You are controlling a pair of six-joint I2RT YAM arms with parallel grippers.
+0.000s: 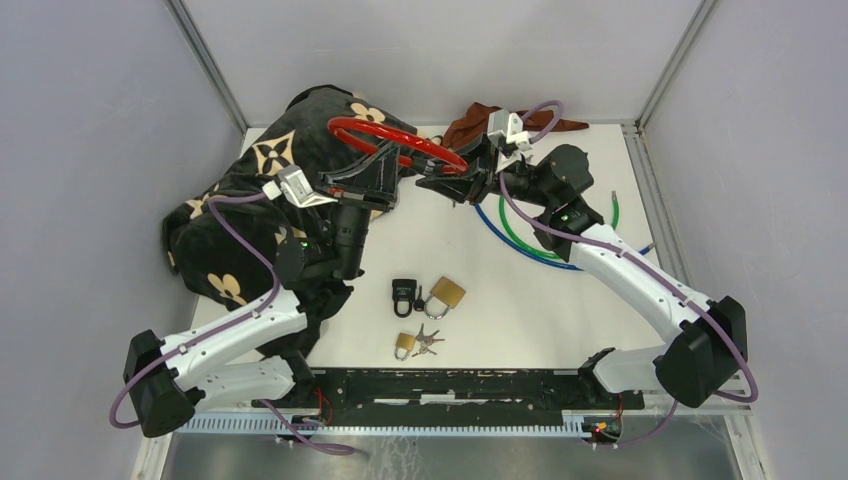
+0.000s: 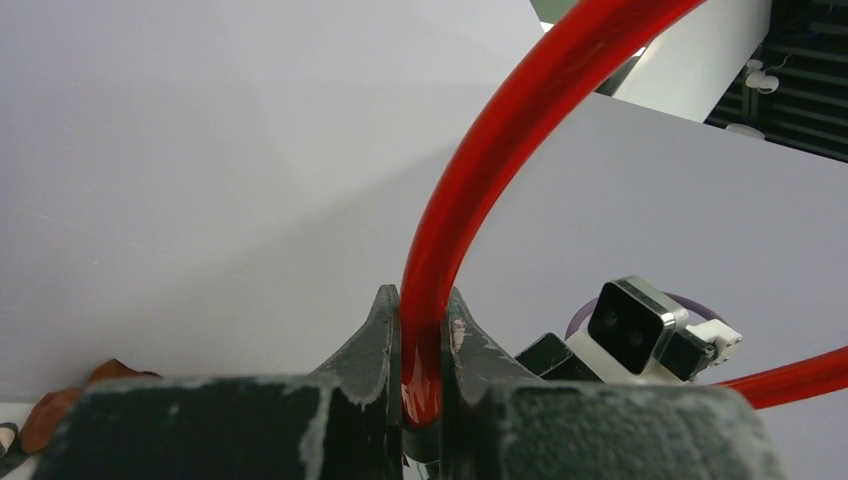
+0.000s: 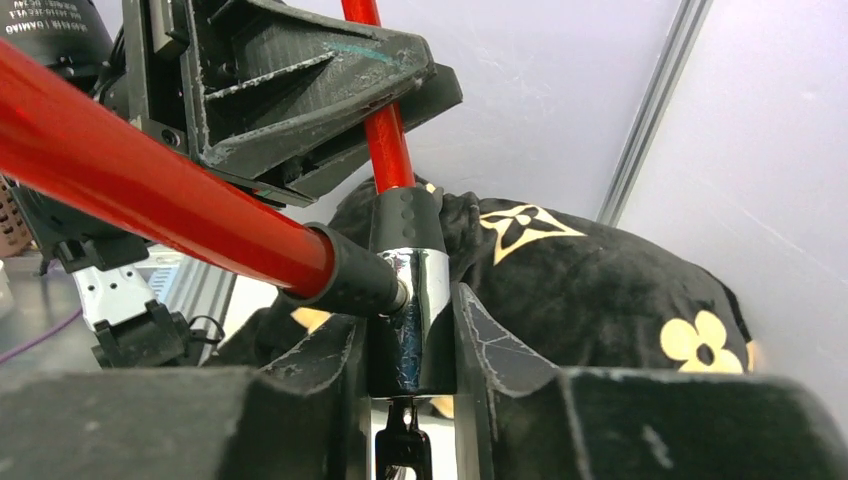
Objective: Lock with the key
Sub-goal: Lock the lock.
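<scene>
Up off the surface near the far edge of the bench, a red cable lock [image 1: 395, 135] is held by both arms: the left gripper [image 2: 420, 310] is clenched on the red cable, the right gripper [image 3: 405, 320] clamped on its chrome barrel [image 3: 405, 290], whose long axis runs between the fingers with its lower end pointing into the palm. Something small and dark hangs under that end; whether it is a key cannot be told. Loose keys [image 1: 428, 341] lie beside padlocks [image 1: 446, 293] at the middle of the near edge, well apart from the lock, while a black flowered bag [image 1: 250, 200] fills the far left corner.
</scene>
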